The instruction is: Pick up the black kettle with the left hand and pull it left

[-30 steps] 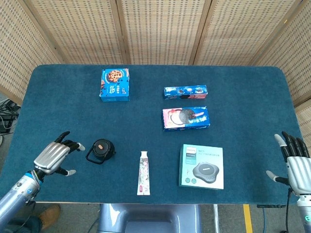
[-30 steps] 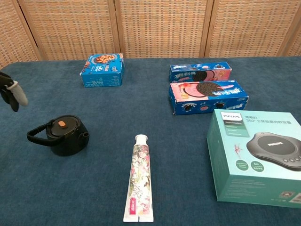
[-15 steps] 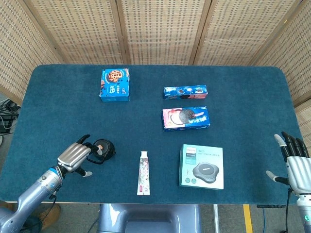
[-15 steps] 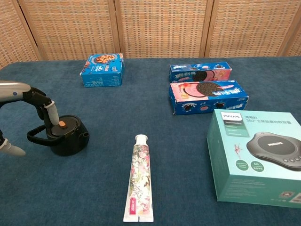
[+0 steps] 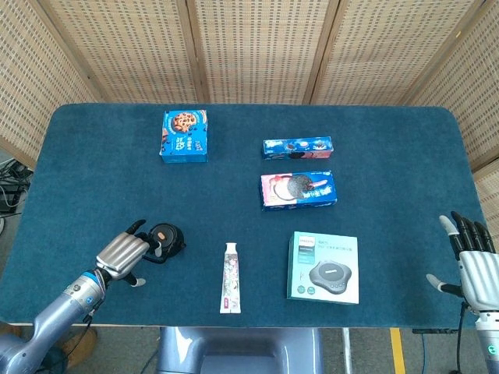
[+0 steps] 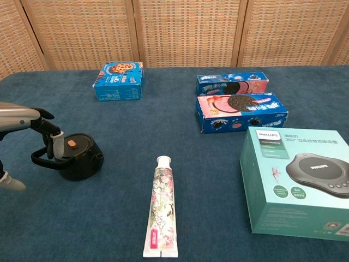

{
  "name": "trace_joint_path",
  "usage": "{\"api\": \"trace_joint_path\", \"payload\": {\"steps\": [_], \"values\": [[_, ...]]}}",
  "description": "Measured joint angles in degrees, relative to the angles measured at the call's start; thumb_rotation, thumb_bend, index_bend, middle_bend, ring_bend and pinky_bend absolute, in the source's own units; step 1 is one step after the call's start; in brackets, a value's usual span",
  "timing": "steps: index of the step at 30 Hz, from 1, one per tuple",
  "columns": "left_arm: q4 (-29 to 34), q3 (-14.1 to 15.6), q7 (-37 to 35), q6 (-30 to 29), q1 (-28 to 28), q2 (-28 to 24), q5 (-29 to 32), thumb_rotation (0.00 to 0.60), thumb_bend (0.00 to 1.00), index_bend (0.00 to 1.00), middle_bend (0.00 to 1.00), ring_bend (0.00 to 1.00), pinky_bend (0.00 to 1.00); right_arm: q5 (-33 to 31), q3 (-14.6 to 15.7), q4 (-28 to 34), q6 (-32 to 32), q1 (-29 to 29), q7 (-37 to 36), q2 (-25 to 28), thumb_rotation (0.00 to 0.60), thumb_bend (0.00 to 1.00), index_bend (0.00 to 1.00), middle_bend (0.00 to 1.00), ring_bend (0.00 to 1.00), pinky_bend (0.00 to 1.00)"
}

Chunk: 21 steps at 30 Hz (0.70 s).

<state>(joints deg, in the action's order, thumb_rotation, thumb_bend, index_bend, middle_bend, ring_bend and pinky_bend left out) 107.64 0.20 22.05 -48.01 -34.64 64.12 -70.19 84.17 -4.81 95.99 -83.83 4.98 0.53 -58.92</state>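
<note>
The black kettle (image 5: pixel 167 237) (image 6: pixel 79 159) stands upright on the blue table near its front left, with an orange knob on its lid and its loop handle pointing left. My left hand (image 5: pixel 122 253) (image 6: pixel 28 123) is at the kettle's left side. Its fingers (image 6: pixel 52 143) curl down over the handle and touch it, while the thumb (image 6: pixel 11 183) stays spread well below and apart. The handle is not clasped. My right hand (image 5: pixel 473 260) hovers open at the table's front right edge, far from the kettle, and shows only in the head view.
A toothpaste tube (image 5: pixel 230 277) (image 6: pixel 162 206) lies just right of the kettle. A teal Philips box (image 5: pixel 323 267) sits further right. Two Oreo boxes (image 5: pixel 298 190) (image 5: pixel 297 146) lie mid-table, and a blue cookie box (image 5: pixel 185 135) lies at the back left.
My left hand moved right from the table's left side to the kettle and now hooks its fingers over the handle. The kettle and the right hand stayed put.
</note>
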Motion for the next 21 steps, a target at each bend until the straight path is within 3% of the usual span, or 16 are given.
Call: {"api": "trace_joint_path", "payload": {"steps": [21], "values": [[0.67, 2.16, 4.64, -1.57, -0.68, 0.58, 1.99, 0.6, 0.0, 0.41, 0.43, 0.3, 0.0, 0.15, 0.16, 0.14, 0.22, 0.1, 0.61, -0.22, 0.6, 0.0, 0.0, 0.0, 0.0, 0.0]]}}
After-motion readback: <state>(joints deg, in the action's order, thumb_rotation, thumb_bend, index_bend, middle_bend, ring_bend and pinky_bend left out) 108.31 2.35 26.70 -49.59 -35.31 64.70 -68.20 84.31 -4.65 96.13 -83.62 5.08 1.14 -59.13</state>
